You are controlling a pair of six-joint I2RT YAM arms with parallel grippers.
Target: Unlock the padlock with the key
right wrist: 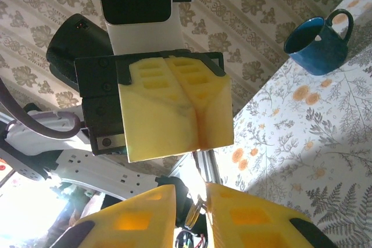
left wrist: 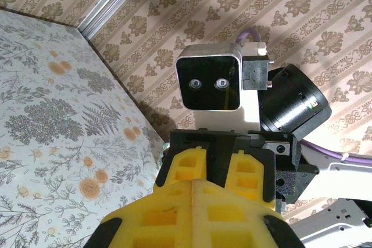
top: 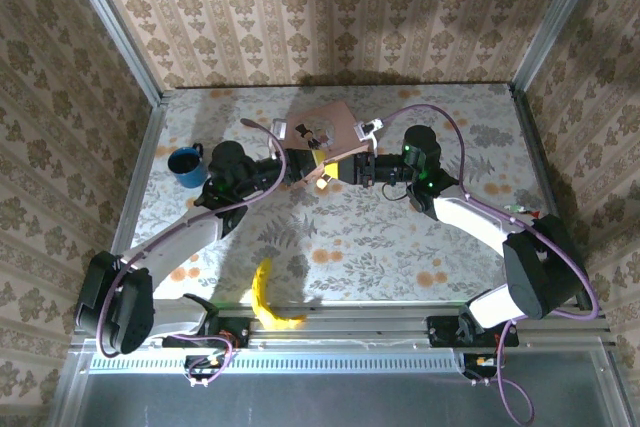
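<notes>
**Left gripper** [left wrist: 192,185]: pads pressed together.
**Right gripper** [right wrist: 190,191]: faces left gripper tip to tip, jaws at narrow slit.
**Padlock** [right wrist: 197,205]: small shiny metal piece in that slit, just behind right fingertips, judged to be padlock. Clamped or loose: cannot tell.
**Handling (judged):** light, rigid, slick metal, prone to twist in pads.
**Best hold:** flat body faces, shackle and keyhole left free.
</notes>
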